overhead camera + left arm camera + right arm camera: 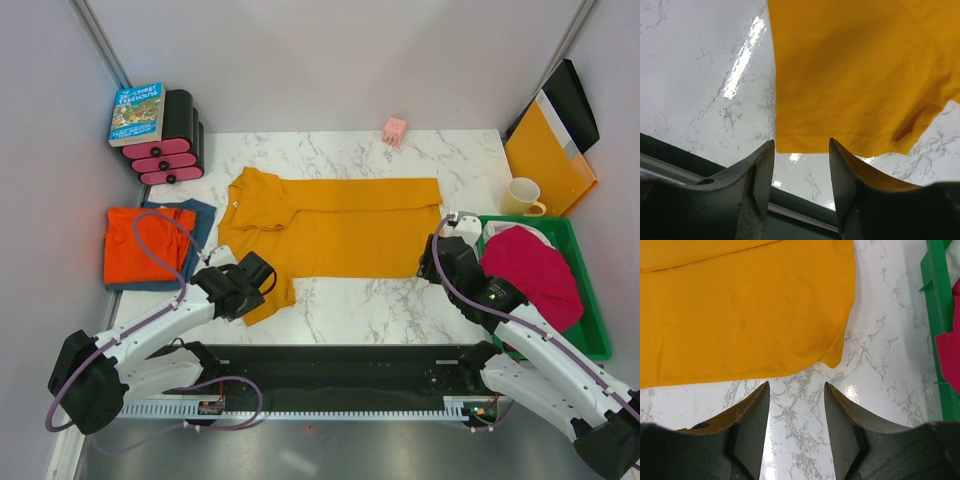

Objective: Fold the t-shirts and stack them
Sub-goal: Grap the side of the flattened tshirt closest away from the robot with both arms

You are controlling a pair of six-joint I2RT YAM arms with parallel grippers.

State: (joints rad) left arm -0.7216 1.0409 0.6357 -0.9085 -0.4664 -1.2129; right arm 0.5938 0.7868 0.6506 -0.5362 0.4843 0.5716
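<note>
The mustard-yellow t-shirt (335, 225) lies partly folded across the middle of the marble table. My left gripper (268, 285) is at its near left sleeve. In the left wrist view the left gripper (801, 145) stands open, its tips just short of the yellow hem (840, 145), with nothing between the fingers. My right gripper (432, 262) hovers at the shirt's near right corner, and in the right wrist view it (796, 385) is open over bare marble below that corner (835, 357). A folded red-orange t-shirt (140, 245) rests on the blue one (203, 215) at the left. The magenta t-shirt (535, 275) lies bunched in the green tray (592, 335).
A book (137, 113) leans on a black and pink stack (168, 150) at the back left. A small pink object (395, 130) sits at the back edge. A cream mug (524, 196) and a yellow-orange folder (548, 160) stand at the back right. A black strip (340, 375) runs along the near edge.
</note>
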